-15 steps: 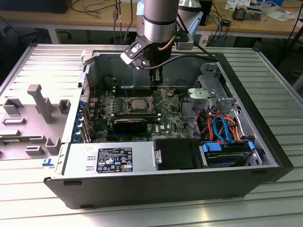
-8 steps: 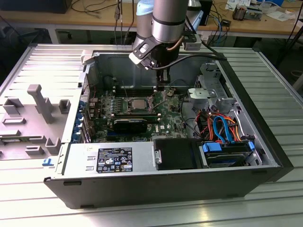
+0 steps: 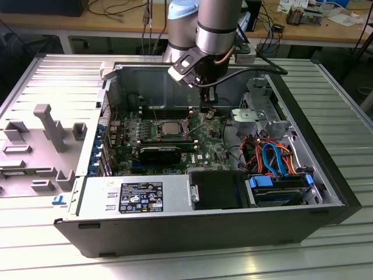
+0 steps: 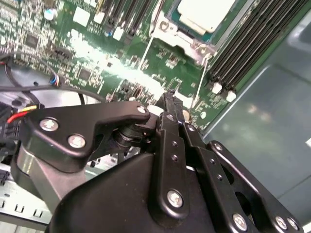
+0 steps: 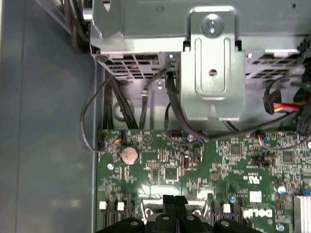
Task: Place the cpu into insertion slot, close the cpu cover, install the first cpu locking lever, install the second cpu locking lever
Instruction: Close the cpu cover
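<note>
Exterior view: we see the gripper [image 3: 208, 100] closed on nothing, hanging over the motherboard [image 3: 205, 144] near its far edge, just beside the socket [image 3: 156, 133]. The chip [image 4: 201, 12] sits in the socket and the cover [image 4: 164, 29] looks down over it. We judge placing and closing done. A thin lever [image 4: 201, 81] beside the socket looks unlatched, so the locking seems left.

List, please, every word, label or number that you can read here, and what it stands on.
Black rectangular sticker on the grey metal power-supply box: white print, too small to read.
Green motherboard: white maker's logo, left unquoted; small white component markings, too small to read.
No other text is legible.
</note>
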Controlling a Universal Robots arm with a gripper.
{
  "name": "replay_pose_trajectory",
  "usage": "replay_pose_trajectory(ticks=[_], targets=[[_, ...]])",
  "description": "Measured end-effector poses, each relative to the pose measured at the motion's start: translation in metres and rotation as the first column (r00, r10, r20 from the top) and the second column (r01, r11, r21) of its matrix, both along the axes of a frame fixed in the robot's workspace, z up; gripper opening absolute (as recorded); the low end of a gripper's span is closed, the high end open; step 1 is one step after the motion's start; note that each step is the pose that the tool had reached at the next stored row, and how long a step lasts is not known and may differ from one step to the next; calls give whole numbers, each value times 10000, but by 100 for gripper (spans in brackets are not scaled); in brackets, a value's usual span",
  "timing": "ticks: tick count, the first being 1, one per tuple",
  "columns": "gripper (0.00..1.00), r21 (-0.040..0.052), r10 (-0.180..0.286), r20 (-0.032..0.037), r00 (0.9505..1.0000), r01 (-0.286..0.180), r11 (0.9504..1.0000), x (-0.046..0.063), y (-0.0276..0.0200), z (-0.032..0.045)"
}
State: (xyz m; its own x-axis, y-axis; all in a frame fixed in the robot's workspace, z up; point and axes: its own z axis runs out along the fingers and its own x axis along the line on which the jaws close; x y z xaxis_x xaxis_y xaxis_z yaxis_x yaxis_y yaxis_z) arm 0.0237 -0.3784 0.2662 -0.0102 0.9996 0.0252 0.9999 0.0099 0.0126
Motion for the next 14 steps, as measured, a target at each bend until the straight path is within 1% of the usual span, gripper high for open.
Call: replay_pose_trajectory(ticks=[6, 12, 14], targets=[[11, -1, 113, 0, 9999, -113, 9999, 110, 19, -41], [11, -6, 258, -1, 9997, -258, 9997, 159, 22, -72], [11, -16, 278, -2, 9996, -278, 9996, 160, 22, -106]])
